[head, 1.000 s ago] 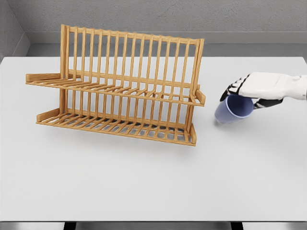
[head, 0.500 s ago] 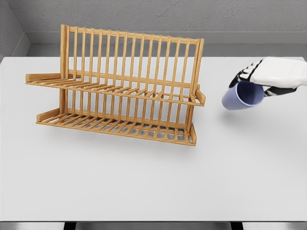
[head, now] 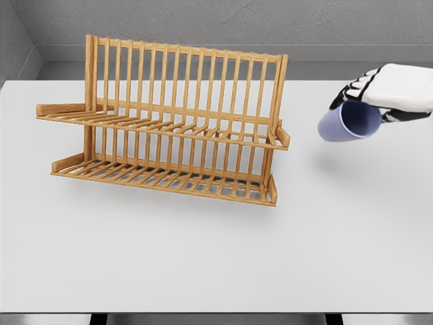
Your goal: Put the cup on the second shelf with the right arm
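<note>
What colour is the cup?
Pale blue-lilac cup, held in the right hand; only the head view shows it.

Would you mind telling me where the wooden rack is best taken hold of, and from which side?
Grip the wooden rack by a corner upright post of its tall slatted back, probably coming from above: the posts are thick and exposed, while the shelf slats look thin.
</note>
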You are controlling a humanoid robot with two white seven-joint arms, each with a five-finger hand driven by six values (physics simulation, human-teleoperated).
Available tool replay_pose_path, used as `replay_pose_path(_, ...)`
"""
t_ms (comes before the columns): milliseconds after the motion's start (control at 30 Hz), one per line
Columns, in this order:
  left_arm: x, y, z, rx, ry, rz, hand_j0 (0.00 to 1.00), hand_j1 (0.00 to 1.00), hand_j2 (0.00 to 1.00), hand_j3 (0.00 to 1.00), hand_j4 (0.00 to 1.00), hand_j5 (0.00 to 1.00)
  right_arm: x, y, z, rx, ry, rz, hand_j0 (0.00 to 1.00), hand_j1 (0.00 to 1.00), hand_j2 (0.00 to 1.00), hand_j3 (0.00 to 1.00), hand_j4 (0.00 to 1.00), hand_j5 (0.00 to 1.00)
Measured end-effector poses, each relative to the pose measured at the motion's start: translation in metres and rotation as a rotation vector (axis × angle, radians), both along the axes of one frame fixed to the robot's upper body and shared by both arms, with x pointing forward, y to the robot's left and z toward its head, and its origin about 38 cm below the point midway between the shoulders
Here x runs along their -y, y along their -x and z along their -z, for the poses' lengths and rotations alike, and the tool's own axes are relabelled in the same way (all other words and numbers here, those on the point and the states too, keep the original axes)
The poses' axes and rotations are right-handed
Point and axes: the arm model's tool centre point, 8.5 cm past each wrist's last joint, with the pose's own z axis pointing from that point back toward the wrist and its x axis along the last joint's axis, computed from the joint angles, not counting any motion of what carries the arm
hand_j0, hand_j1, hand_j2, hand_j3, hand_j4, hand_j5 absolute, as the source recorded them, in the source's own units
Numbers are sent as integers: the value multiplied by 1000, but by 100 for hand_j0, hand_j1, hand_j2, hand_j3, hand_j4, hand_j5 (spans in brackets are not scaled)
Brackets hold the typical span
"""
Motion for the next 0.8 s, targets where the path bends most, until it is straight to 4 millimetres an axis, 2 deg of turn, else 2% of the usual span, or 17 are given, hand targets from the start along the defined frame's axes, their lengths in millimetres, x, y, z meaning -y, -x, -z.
replay_pose_path(333, 0, 0, 0, 0, 0, 0, 100, 100, 100, 100, 100, 100, -5, 6, -22, 63, -9, -25, 61, 61, 61, 61, 61, 61)
replay_pose_path(800, 0, 0, 0, 0, 0, 0, 100, 100, 100, 100, 100, 100, -27, 18, -40, 123, -2, -99, 61, 61, 61, 61, 61, 61)
